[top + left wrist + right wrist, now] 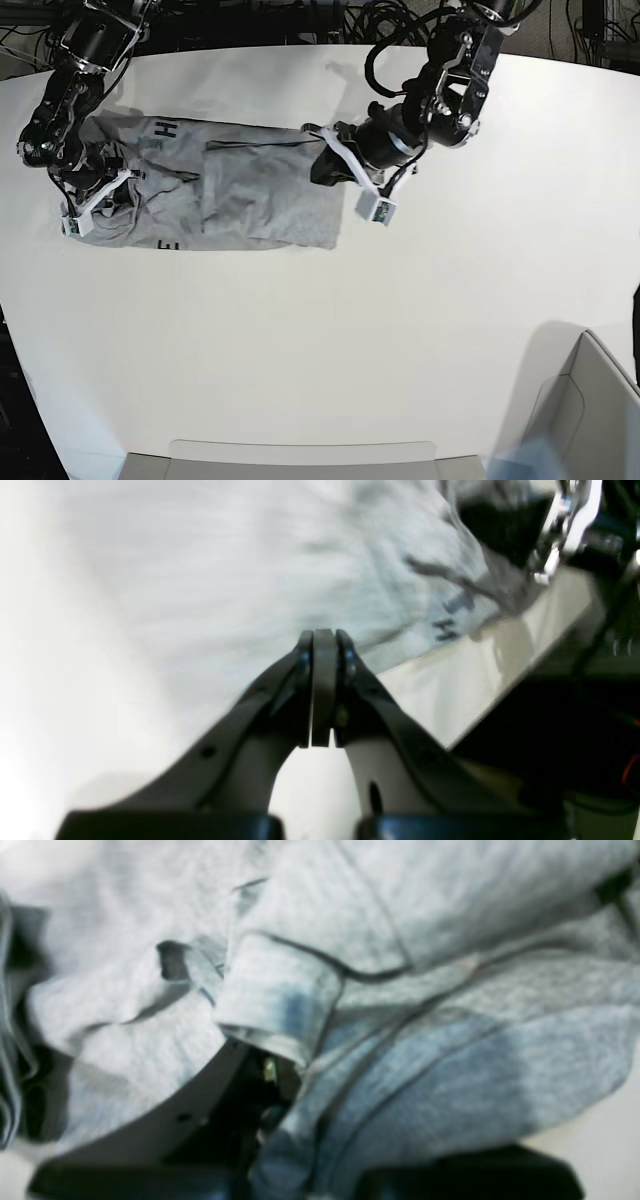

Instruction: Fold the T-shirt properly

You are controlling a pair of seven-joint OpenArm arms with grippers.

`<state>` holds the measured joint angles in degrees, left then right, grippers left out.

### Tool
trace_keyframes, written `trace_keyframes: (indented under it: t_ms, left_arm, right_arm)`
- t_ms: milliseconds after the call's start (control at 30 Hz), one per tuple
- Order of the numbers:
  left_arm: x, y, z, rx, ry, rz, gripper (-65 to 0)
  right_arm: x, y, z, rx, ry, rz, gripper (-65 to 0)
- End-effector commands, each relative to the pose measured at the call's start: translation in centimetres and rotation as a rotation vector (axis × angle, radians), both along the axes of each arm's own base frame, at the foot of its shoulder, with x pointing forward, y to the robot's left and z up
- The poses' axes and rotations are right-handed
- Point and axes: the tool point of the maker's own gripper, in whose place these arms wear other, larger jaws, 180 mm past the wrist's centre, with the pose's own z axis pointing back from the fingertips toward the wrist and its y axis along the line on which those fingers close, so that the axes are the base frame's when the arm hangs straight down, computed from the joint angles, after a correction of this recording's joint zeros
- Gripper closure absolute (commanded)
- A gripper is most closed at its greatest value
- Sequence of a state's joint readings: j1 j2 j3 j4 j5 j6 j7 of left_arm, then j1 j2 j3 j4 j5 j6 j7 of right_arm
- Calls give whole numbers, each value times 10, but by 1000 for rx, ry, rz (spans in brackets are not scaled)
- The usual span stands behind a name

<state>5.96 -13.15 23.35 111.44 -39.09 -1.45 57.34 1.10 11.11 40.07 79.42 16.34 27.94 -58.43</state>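
The grey T-shirt lies spread crosswise on the white table, with black letters showing at its left part. At the shirt's left end my right gripper is closed into bunched cloth. In the right wrist view, folds of the T-shirt wrap over the right gripper; one dark finger shows and the other is hidden. My left gripper is above the shirt's right edge. In the left wrist view the left gripper is shut, pads together, tips above the edge of the T-shirt; whether cloth is pinched I cannot tell.
A grey box stands at the table's front right corner, and a low tray rim runs along the front edge. Cables lie behind the table at the back. The table's edge is near the left gripper.
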Motion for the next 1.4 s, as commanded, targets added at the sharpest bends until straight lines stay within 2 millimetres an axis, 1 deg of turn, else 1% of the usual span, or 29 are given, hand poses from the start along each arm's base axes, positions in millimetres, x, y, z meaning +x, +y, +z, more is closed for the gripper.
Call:
trace_keyframes:
  t_ms: [0, 33, 67, 100, 167, 233, 267, 333, 367, 433, 567, 700, 733, 800, 900, 1033, 1100, 1267, 1367]
  left_arm:
    - [7, 12, 8, -11, -25, 46, 0]
    - [9, 25, 5, -10, -12, 87, 0]
    - [10, 40, 1, -13, 6, 137, 0]
    - [12, 59, -2, -14, 19, 200, 0]
    - [12, 92, -7, -15, 41, 301, 0]
    - [9, 120, -12, 1, 56, 381, -1]
    - [8, 130, -16, 13, 65, 405, -1]
    - [3, 143, -24, 30, 97, 434, -1]
    - [-1, 146, -29, 36, 121, 435, -1]
    - [-8, 152, -38, 49, 184, 433, -1]
    - [-14, 156, -48, 53, 233, 439, 0]
    - [-17, 156, -51, 56, 244, 440, 0]
    - [-17, 156, -51, 56, 244, 440, 0]
    - [-17, 156, -51, 56, 245, 439, 0]
    - [-17, 156, -51, 56, 246, 437, 0]
    - [-17, 156, -51, 56, 247, 436, 0]
    - [-17, 156, -51, 56, 246, 434, 0]
    - [-17, 153, -51, 53, 246, 428, 0]
    - [-16, 153, -51, 53, 245, 428, -1]
  right_arm:
    - [6, -13, 15, -73, -16, -11, 0]
    - [8, -16, 21, -113, -22, -6, 0]
    - [11, -14, 29, -156, -32, 15, 0]
    - [14, -6, 33, -194, -35, 47, 0]
    - [20, 8, 47, -267, -65, 89, 0]
    - [22, 20, 62, -349, -89, 113, 0]
    - [24, 27, 70, -385, -106, 119, 0]
    - [28, 46, 88, -468, -141, 148, 0]
    - [30, 55, 95, -504, -153, 165, 0]
    - [33, 79, 109, -579, -183, 214, 0]
    - [32, 121, 119, -685, -200, 304, 0]
    - [32, 160, 120, -742, -213, 409, 0]
    - [32, 167, 120, -746, -218, 424, 0]
    - [34, 176, 114, -757, -205, 454, 0]
    - [41, 184, 102, -748, -189, 442, 0]
    - [40, 204, 86, -727, -183, 455, 0]
    - [39, 214, 83, -718, -188, 464, 0]
    - [39, 237, 83, -700, -222, 488, 0]
    - [36, 249, 76, -701, -212, 514, 0]
